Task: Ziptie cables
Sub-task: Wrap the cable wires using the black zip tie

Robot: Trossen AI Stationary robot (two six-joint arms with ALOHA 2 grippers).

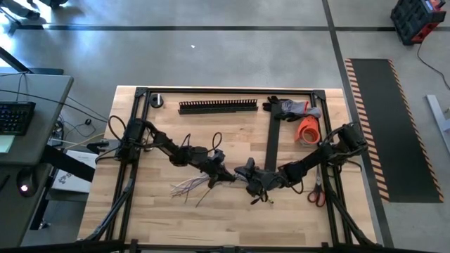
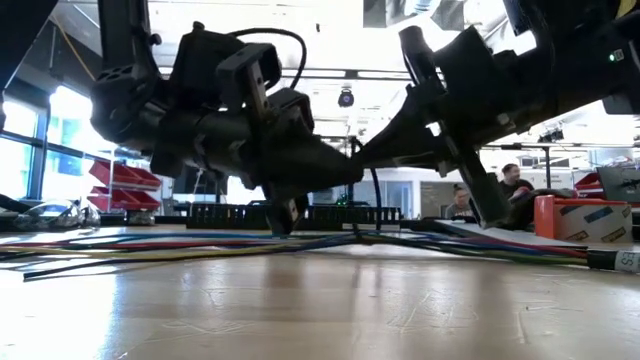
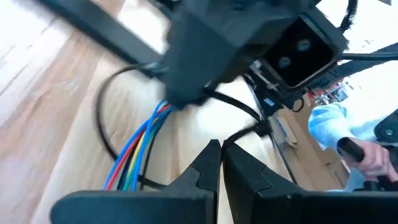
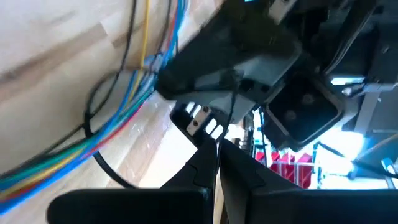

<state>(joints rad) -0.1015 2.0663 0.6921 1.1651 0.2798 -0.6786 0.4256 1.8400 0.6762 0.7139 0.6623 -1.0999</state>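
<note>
The cables, thin blue, red, yellow and green wires, lie on the wooden table, their loose ends fanned toward the left edge. They also show in the low view. My left gripper and my right gripper meet tip to tip above the bundle, low over the table, both shut. A thin black zip tie runs between them. A black loop curls round the wires. My left gripper pinches the zip tie's strap between its two fingertips; the strap runs from them to a small kink or head. The fingers slant down toward the table. My right gripper is shut with a thin black strand running to its fingertips; the fingers hide the contact.
A black slotted duct lies along the far edge, with gloves and an orange tape roll at the far right. A flat black strip and scissors lie to the right. A person sits beyond the table.
</note>
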